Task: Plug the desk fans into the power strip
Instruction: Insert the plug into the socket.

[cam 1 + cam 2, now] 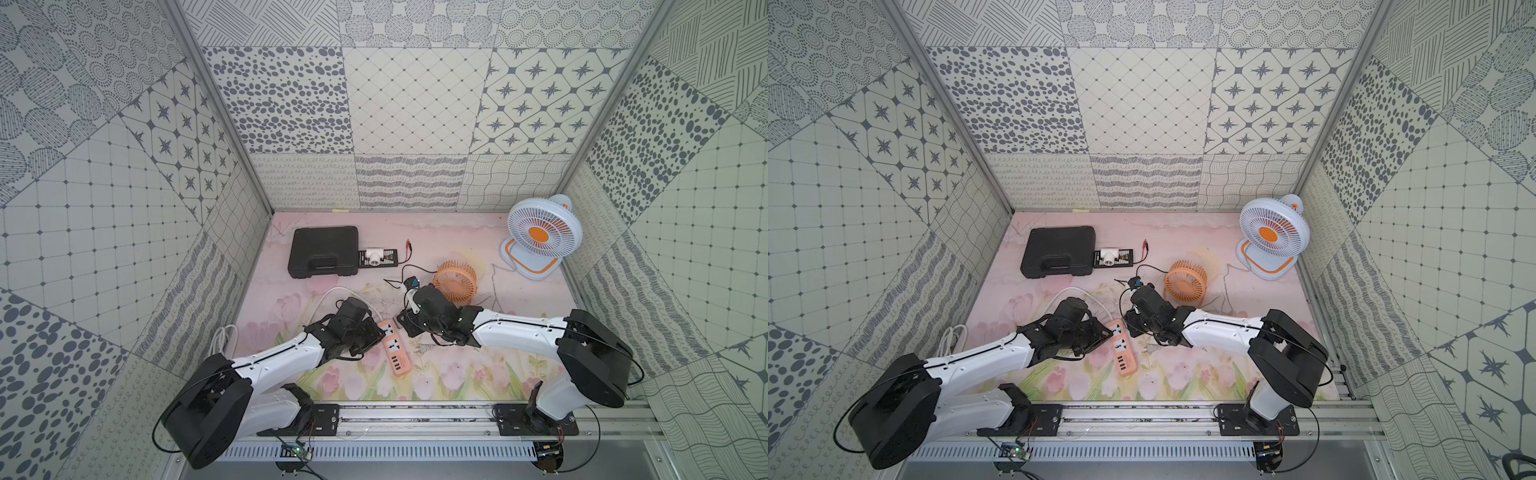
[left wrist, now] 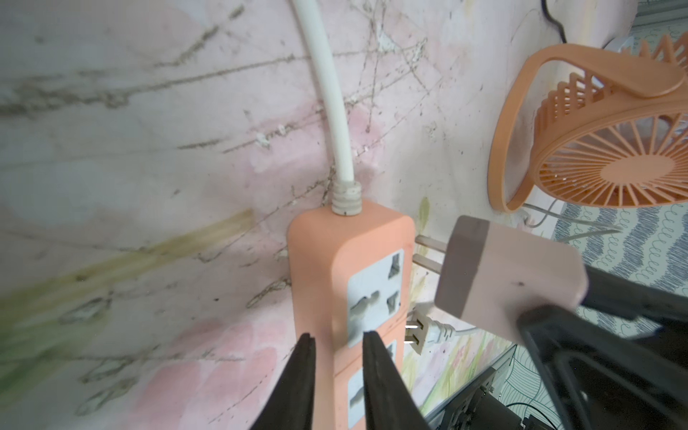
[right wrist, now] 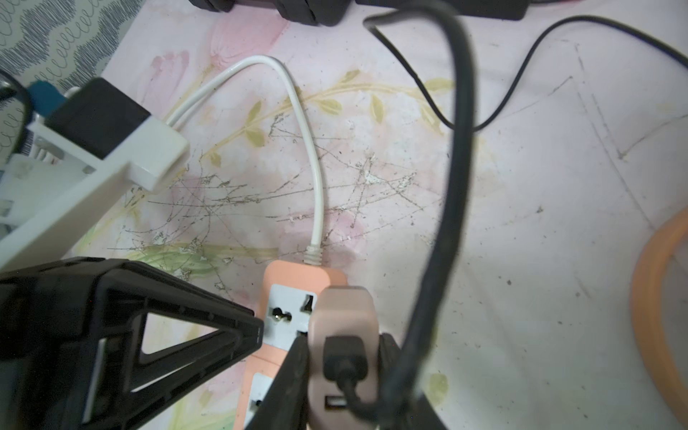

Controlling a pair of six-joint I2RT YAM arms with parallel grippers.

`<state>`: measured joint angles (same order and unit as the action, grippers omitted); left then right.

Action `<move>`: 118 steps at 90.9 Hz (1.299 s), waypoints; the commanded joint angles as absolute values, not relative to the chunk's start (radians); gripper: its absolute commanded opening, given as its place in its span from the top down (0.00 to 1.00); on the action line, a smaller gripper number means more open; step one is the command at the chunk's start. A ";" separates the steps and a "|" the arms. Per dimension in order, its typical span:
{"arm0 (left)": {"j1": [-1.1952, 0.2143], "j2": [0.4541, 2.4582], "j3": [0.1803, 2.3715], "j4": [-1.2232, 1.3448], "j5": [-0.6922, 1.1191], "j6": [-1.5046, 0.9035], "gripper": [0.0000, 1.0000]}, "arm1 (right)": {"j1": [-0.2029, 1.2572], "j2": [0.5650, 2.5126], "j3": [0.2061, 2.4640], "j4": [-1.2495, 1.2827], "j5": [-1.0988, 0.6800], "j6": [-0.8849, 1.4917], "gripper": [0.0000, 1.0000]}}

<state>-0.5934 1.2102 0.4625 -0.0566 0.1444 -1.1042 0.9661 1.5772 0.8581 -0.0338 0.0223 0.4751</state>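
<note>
The left tool (image 1: 376, 334) and right tool (image 1: 404, 324), both arms stretched forward, meet at the power strip (image 1: 395, 352) on the flowered tabletop (image 1: 457, 374) in a top view. Left wrist view: left tool astride the strip's edge, grip unclear. Right wrist view: right tool clenched on a pink adapter (image 3: 342, 312) beside its end socket.

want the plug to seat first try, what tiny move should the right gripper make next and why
Probably shift the pink adapter in the right gripper sideways toward the left gripper so its prongs come over the power strip's end socket: the left wrist view shows them pointing down beside the strip, not in any hole.
</note>
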 commanded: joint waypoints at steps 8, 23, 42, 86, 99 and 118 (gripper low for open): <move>-0.584 1.210 0.465 -0.039 0.150 -1.105 0.73 | 0.990 1.528 0.854 0.048 0.051 0.436 1.00; -0.583 1.216 0.466 -0.038 0.153 -1.101 0.74 | 0.998 1.502 0.837 0.088 0.030 0.418 1.00; -0.581 1.212 0.463 -0.034 0.152 -1.102 0.75 | 1.022 1.524 0.842 0.085 0.031 0.401 1.00; -0.578 1.231 0.457 -0.017 0.163 -1.098 0.76 | 1.040 1.565 0.851 0.047 0.078 0.396 1.00; -0.578 1.233 0.452 -0.018 0.163 -1.097 0.77 | 1.044 1.565 0.844 0.050 0.081 0.406 1.00; -0.578 1.240 0.448 -0.032 0.151 -1.098 0.80 | 1.049 1.568 0.843 0.049 0.087 0.406 1.00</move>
<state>-0.5865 1.2308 0.4549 -0.0334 0.1528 -1.1038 1.0424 1.5536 0.8482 0.0177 0.0723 0.4076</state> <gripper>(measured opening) 0.205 0.297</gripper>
